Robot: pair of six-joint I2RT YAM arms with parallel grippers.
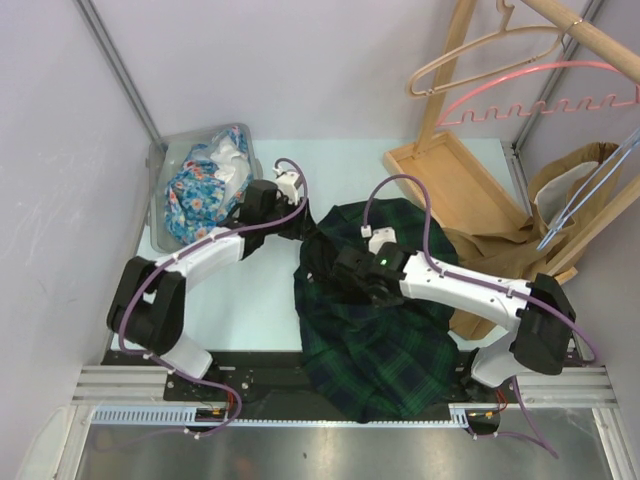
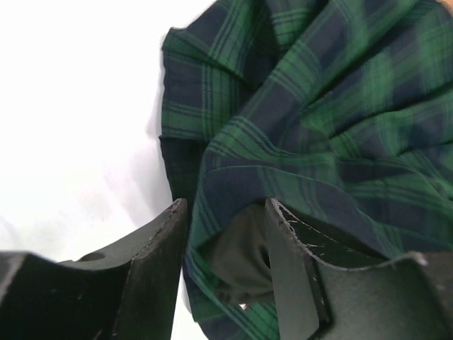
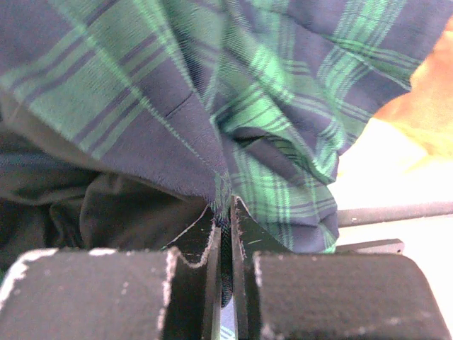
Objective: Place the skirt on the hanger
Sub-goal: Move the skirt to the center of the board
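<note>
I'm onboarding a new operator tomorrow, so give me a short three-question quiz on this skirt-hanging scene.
1. True or false: the right gripper is shut on the green-and-navy plaid skirt.
2. Where is the pink notched hanger? A) on the wooden rack, far right; B) flat on the table; C) inside the skirt.
3. What lies between the parted jaws of the left gripper?
Key: 1 true; 2 A; 3 a fold of the skirt.
</note>
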